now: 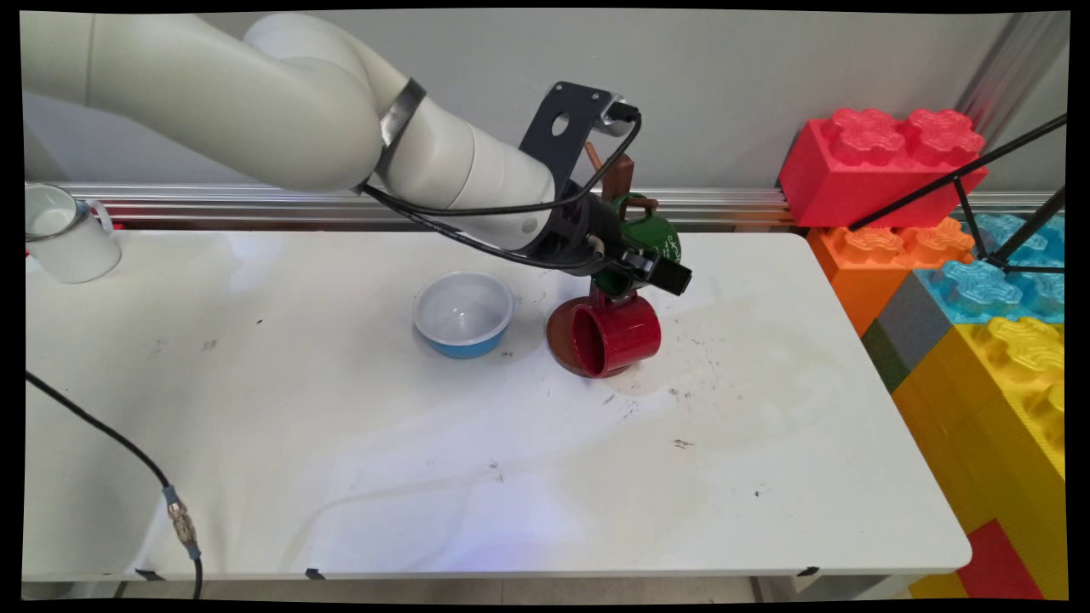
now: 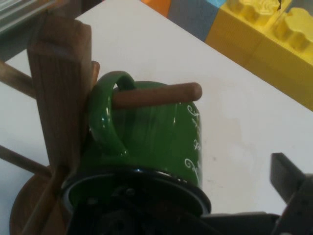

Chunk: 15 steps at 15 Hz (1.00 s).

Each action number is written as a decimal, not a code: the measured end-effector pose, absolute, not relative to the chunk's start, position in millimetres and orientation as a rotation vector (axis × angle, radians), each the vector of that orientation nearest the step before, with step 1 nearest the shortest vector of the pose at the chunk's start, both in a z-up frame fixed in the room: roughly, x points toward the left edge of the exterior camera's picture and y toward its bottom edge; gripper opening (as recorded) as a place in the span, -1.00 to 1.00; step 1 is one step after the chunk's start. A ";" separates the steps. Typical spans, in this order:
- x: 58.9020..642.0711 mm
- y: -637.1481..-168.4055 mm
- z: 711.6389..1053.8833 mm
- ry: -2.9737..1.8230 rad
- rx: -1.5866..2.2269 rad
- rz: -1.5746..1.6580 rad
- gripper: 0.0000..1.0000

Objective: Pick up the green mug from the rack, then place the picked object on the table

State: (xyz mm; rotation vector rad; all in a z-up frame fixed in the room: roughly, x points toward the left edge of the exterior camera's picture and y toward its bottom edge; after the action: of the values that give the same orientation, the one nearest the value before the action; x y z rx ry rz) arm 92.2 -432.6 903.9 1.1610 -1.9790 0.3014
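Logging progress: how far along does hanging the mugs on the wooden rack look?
Done: the red mug hangs on the rack, and the green mug hangs by its handle on a peg. In hand: nothing; the gripper is open at the green mug's rim. Possibly left: the white mug stands on the table.

The arm [image 1: 281,111] consists of rounded white links with a metallic band at one joint. A dark plate with a round hole carries a small module, apparently a camera. Black cables trail beneath. The claw [image 1: 651,268] is black.
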 end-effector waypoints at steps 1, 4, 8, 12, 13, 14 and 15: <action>92.5 -432.7 903.5 -1.980 1.156 0.303 -1.00; 93.4 -432.8 902.6 -1.983 1.146 0.304 -1.00; 96.4 -431.7 901.0 -1.987 1.145 0.306 -1.00; 100.4 -430.0 900.9 -1.995 1.136 0.314 -1.00; 101.3 -429.7 901.0 -1.997 1.133 0.315 -1.00; 102.2 -429.2 901.3 -1.999 1.128 0.316 -1.00; 103.0 -428.5 901.7 -2.001 1.124 0.317 -1.00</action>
State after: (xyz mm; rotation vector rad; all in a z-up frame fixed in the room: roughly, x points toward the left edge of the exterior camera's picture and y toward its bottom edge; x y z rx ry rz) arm 103.0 -428.5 901.7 1.1240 -2.0009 0.3166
